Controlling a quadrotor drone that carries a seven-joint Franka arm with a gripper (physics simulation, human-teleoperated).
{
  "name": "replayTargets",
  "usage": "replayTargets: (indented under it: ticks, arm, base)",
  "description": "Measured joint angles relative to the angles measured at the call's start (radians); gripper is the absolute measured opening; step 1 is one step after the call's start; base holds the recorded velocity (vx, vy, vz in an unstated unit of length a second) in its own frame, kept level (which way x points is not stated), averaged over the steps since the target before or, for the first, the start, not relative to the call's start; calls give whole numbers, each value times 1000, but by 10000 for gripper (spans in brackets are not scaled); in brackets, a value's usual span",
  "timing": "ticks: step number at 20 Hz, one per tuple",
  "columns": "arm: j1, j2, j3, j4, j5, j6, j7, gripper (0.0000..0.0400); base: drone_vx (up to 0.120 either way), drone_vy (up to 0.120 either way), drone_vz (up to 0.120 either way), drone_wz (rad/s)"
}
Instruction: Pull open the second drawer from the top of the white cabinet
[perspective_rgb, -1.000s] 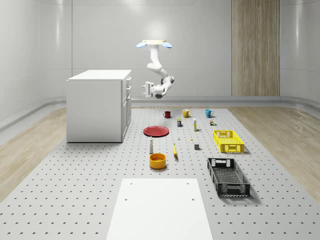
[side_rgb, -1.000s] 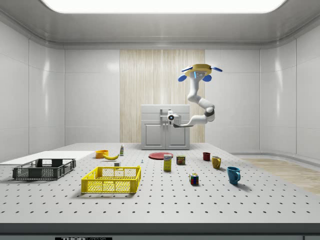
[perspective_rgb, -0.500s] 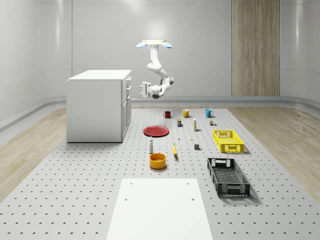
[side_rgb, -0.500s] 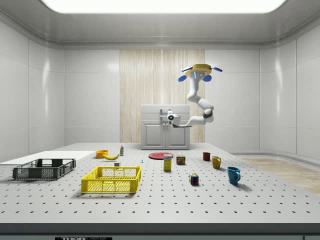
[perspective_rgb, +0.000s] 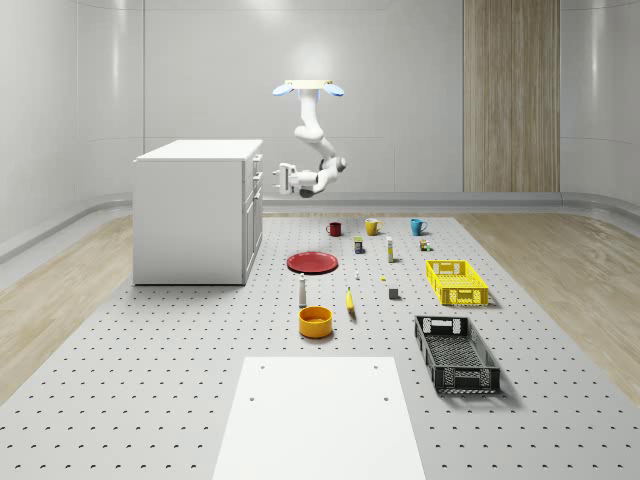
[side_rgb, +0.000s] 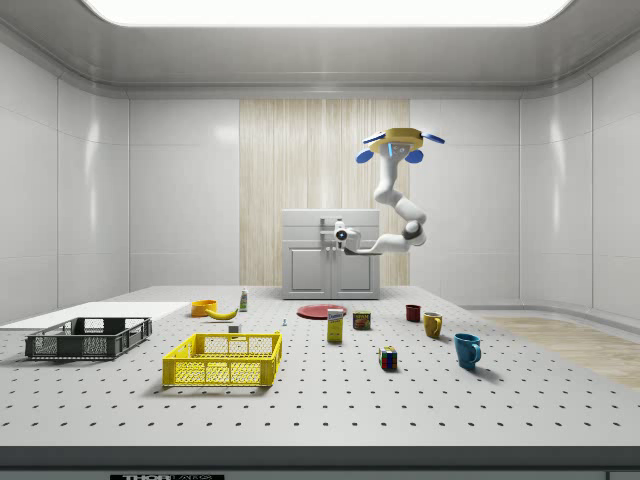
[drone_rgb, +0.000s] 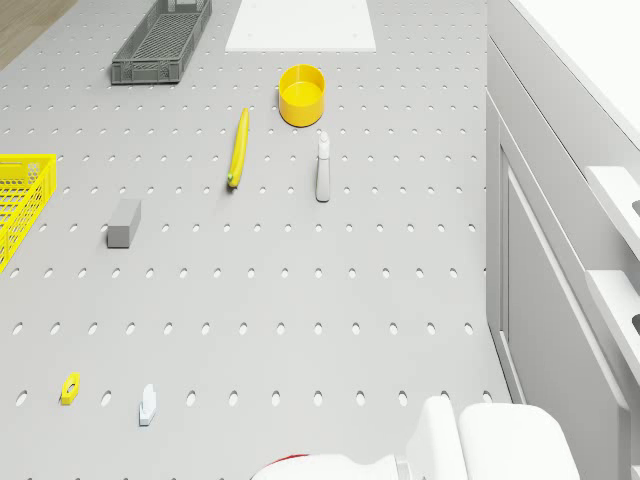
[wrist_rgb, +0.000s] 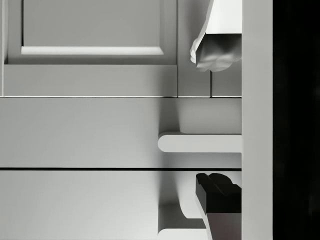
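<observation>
Starting nearest in the whole-scene view, a white sheet (perspective_rgb: 318, 415) lies on the perforated bench (perspective_rgb: 150, 400), and beyond it sit a black crate (perspective_rgb: 456, 353), an orange bowl (perspective_rgb: 315, 321), a banana (perspective_rgb: 350, 300), a yellow crate (perspective_rgb: 456, 282) and a red plate (perspective_rgb: 313, 262). Farther back, three mugs stand in a row: red (perspective_rgb: 334, 228), yellow (perspective_rgb: 371, 226) and blue (perspective_rgb: 417, 226). The white cabinet (perspective_rgb: 195, 210) stands toward that view's left, its drawer fronts facing the row of objects. The drone (perspective_rgb: 309, 89) hovers high above the bench, just off the cabinet's drawer side, with the arm (perspective_rgb: 318, 150) bent down and toward the cabinet. The end effector (perspective_rgb: 281, 179) is level with the upper drawers, close to their fronts. In the wrist view its fingers (wrist_rgb: 217, 195) stand apart, straddling a drawer handle (wrist_rgb: 200, 142) without touching it, and grip nothing. The drawers look closed.
</observation>
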Motion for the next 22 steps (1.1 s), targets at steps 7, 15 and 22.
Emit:
replayTargets:
  ticks: [7,15,22]
  arm:
    - [0,35,27,-15,61,12,-54,300]
    - [10,126,59,27,139,13,-107,300]
    - [7,233,47,99,172,-30,-142,300]
  base:
    - [0,0,0,0]
    - [0,0,0,0]
    - [0,0,0,0]
